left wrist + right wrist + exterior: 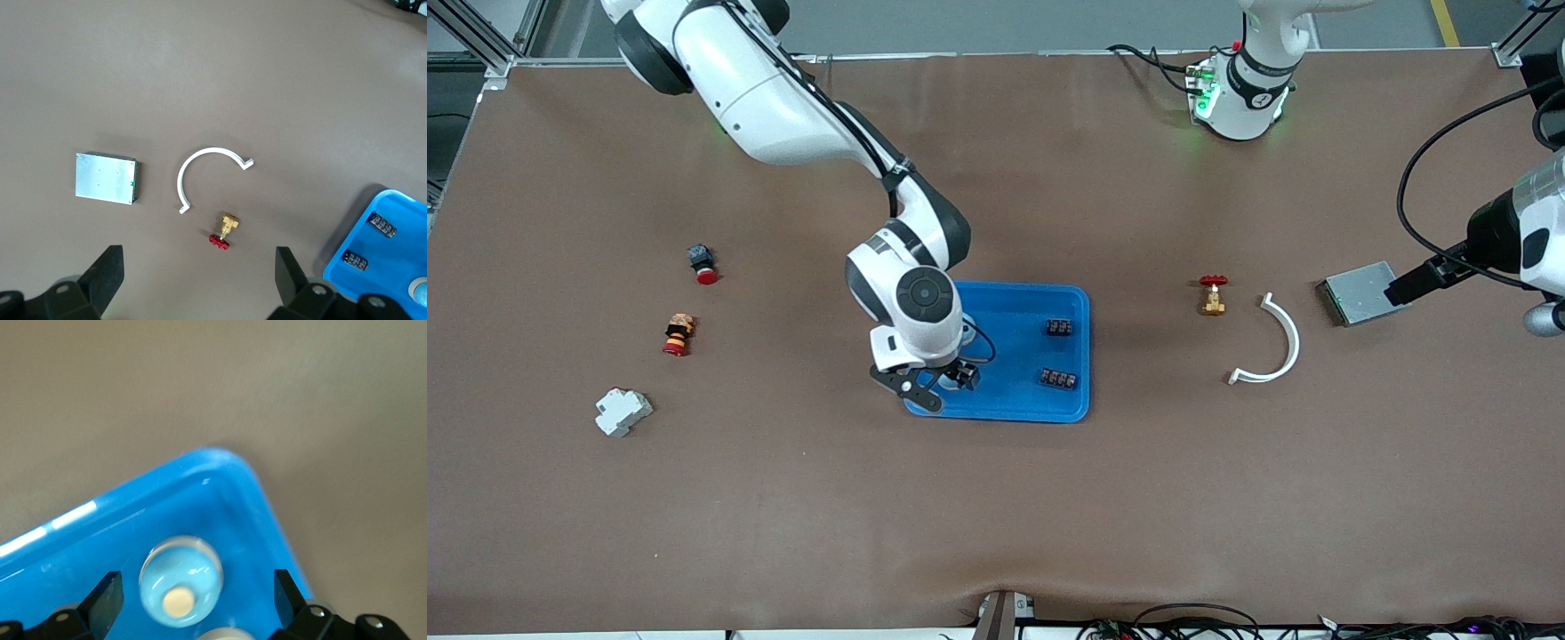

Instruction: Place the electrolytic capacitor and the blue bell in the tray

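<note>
1. Tray (1018,404), bright blue, sits mid-table on a brown mat (996,516); two dark capacitor blocks (1058,327) (1057,380) lie in it toward the left arm's end.
2. Blue bell (180,581), a pale blue dome, lies in the tray's corner.
3. Right gripper (943,384) hangs over that corner, fingers (107,597) spread, released, bell between them.
4. Left gripper (200,277) moves spread wide above a brass valve (1213,294), a white curved clip (1276,342) and a grey metal box (1353,293).
5. Aluminium framing (480,36) edges the table.
</note>
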`<state>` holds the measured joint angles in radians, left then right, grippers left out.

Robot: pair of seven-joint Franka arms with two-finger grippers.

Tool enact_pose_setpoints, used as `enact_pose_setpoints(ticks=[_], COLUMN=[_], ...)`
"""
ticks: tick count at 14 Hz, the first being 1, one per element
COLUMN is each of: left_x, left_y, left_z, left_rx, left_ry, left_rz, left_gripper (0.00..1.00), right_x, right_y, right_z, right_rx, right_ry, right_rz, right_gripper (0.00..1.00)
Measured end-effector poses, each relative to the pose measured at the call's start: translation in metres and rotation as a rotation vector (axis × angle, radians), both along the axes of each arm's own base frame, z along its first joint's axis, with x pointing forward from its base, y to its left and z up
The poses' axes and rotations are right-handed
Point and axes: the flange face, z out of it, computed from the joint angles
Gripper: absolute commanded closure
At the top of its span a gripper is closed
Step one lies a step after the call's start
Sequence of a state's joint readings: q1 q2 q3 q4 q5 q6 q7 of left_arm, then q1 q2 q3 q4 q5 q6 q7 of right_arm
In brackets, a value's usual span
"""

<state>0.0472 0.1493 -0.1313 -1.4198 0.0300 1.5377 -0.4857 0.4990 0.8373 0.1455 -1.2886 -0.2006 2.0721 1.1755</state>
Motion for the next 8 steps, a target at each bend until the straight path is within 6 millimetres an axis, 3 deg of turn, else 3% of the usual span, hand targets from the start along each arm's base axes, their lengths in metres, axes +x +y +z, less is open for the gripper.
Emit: enact_pose_setpoints(ticks=[5,8], left_x=[-0.051,-0.068], left_y=[0.016,0.027], left_z=[0.042,0.046], left_rx=[0.013,0.014], left_ry=[0.003,0.006], left_rz=[-0.173,-0.188], left_gripper=[0.00,0.00], right_x=[0.030,0.044], right_y=[-0.054,-0.097], right_z=[0.042,0.076], right_rx=[-0.025,-0.044], right_ry=[0.030,0.071], right_rz=[0.077,0.219], right_gripper=[0.00,0.00])
